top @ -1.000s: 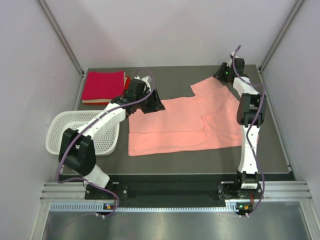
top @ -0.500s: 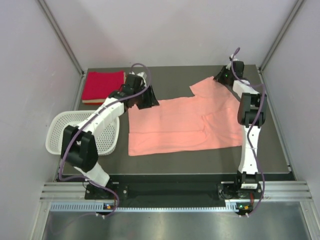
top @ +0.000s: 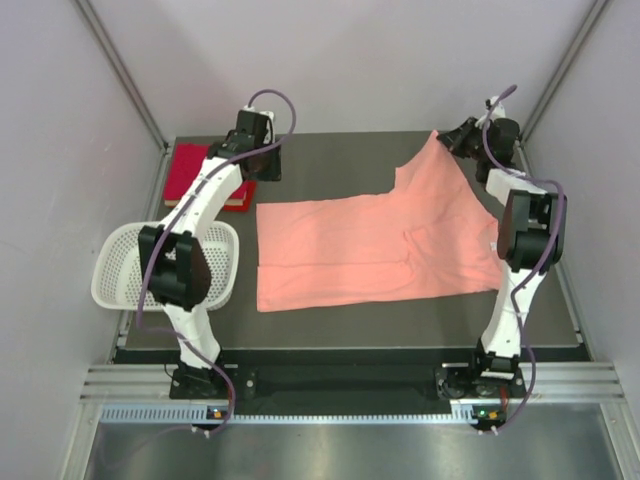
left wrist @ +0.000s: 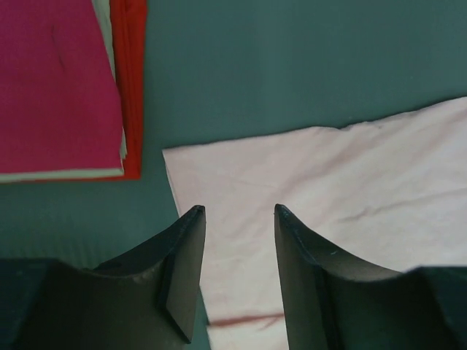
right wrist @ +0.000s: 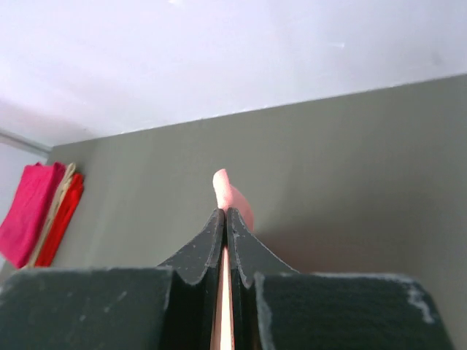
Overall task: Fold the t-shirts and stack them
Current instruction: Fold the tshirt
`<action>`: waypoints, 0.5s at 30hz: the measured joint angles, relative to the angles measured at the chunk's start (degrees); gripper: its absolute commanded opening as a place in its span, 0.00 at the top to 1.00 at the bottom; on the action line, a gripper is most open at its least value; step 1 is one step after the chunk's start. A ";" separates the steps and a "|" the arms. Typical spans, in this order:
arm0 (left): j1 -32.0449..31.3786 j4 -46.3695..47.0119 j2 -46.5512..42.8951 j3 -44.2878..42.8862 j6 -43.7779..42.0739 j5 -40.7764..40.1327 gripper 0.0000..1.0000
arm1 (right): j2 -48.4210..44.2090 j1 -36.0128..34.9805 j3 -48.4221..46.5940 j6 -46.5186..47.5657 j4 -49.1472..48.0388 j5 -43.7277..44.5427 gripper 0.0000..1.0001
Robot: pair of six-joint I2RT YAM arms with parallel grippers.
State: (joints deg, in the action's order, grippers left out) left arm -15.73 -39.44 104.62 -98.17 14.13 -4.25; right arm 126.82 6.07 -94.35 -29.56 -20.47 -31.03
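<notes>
Folded t-shirts (top: 190, 175) left of spread t-shirt (top: 370, 240)

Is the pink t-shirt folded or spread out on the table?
Mostly spread out: the pink t-shirt lies flat, only its far-right corner pinched and lifted by the right tool.

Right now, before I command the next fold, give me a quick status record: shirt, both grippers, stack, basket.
pink t-shirt: spread flat on the table, far-right corner lifted
right gripper: shut on that lifted corner
left gripper: open, above the shirt's far-left corner, holding nothing
folded stack: crimson on red, far-left corner of the table
basket: white, at the near-left edge, partly hidden by the left arm
</notes>
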 measured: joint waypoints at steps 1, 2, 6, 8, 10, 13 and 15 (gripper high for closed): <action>0.00 -0.42 1.97 -2.03 -2.32 -0.13 0.54 | -1.27 0.20 2.16 -0.50 -1.49 -0.59 1.00; 0.00 -0.57 3.67 -3.54 -4.24 -0.02 0.55 | -2.45 0.42 4.42 -0.90 -2.97 -0.96 1.00; 0.00 -0.39 9.94 -5.86 -12.26 3.34 0.55 | -5.07 1.16 11.45 -3.39 -7.82 -3.28 1.00; 0.02 -0.44 12.31 -5.84 -14.93 4.52 0.55 | -5.07 1.33 13.51 -5.09 -9.38 -4.79 1.00; 0.26 -0.42 14.58 -5.86 -17.05 5.38 0.55 | -5.07 1.53 15.06 -6.32 -10.21 -5.99 1.00; 1.25 -0.57 17.79 -6.51 -18.91 6.54 0.57 | -5.07 1.90 15.87 -7.04 -10.40 -7.02 1.00; 2.40 -1.22 20.24 -8.15 -19.96 6.78 0.58 | -5.07 2.19 16.00 -7.06 -10.38 -7.48 1.00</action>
State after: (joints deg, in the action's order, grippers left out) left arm -13.32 -40.66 124.86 -106.32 -5.82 2.52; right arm 121.75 8.25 -78.35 -36.62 -30.85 -38.50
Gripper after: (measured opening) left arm 0.429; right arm 0.007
